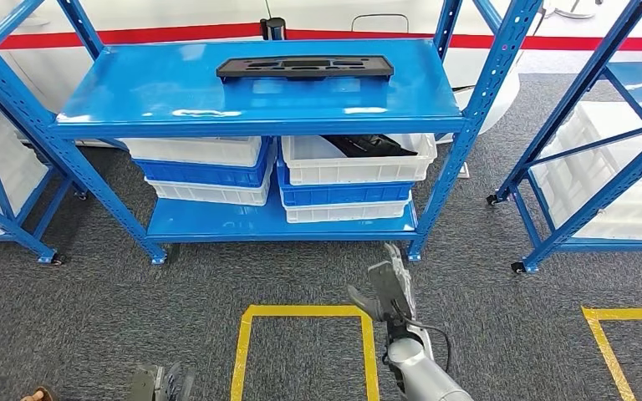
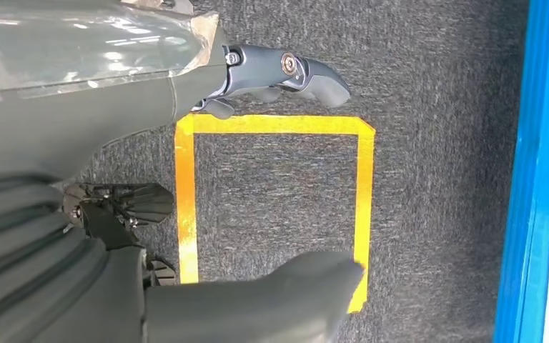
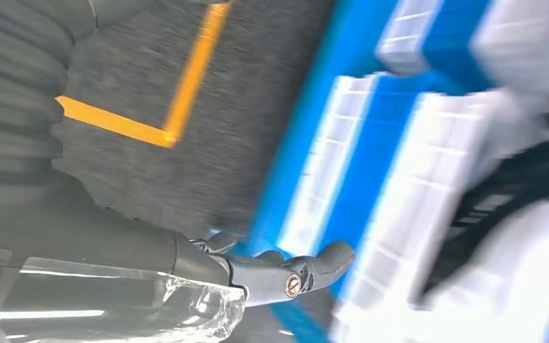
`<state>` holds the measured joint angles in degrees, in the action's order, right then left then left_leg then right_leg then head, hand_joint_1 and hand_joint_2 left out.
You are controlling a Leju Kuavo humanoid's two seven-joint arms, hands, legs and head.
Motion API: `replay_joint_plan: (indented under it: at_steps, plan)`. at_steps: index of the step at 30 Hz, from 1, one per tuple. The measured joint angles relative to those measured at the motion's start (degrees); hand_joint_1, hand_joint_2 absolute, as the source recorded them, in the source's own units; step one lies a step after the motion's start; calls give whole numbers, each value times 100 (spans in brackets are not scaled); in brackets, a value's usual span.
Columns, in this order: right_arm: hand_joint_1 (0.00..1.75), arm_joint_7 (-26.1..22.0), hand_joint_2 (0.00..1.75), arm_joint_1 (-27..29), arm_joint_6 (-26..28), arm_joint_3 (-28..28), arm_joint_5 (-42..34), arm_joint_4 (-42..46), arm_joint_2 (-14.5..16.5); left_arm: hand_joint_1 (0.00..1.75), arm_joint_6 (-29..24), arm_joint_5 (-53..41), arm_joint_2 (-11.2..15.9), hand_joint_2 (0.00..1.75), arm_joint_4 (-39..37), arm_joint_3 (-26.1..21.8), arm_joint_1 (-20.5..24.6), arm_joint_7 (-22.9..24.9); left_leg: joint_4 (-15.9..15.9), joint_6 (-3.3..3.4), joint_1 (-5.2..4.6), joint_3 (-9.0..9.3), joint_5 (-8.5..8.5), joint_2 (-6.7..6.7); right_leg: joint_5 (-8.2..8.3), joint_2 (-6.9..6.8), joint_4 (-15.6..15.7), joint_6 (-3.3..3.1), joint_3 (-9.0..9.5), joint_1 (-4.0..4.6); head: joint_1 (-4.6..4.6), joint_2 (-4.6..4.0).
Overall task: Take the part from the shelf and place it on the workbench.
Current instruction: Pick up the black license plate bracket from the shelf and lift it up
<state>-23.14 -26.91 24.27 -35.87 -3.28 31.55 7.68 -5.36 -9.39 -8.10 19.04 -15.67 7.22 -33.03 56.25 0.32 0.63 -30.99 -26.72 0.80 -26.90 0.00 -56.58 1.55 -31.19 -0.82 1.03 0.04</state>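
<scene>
Grey carpet marked with yellow tape squares (image 1: 305, 311) is spreading in front of a blue shelf (image 1: 259, 113), and at the near left the left hand (image 1: 160, 384) is hanging low with its fingers apart, holding nothing. On the far top level, the part (image 1: 305, 67), a long flat black moulded piece with cut-outs, is lying crosswise. To the right, the right hand (image 1: 387, 288) is rising wide and empty below the shelf edge, so it is risking a knock against the white bins (image 1: 355, 167), and the thin part may be tipping if gripped off-centre.

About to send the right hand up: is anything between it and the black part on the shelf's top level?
Nothing visible. The right hand is low over the carpet, open; the black part lies alone on the top shelf, its front edge unobstructed.
</scene>
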Motion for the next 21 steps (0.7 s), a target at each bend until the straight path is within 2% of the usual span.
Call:
replay_joint_plan:
  at_steps: [15, 21]
  plan:
    - [0, 879, 175, -715, -469, 639, 1913, 2204, -38, 0, -72, -483, -148, 0, -78, 340, 200, 199, 4, 0, -1, 0, 1, 0, 1, 0, -1, 1, 0, -1, 1, 0]
    - [0, 1265, 175, -1245, -669, 766, 2612, 2851, -21, 0, -80, -635, -202, 0, -111, 482, 289, 296, 3, 0, 0, -4, 3, 0, 2, 0, -3, 1, 0, -1, 1, 0]
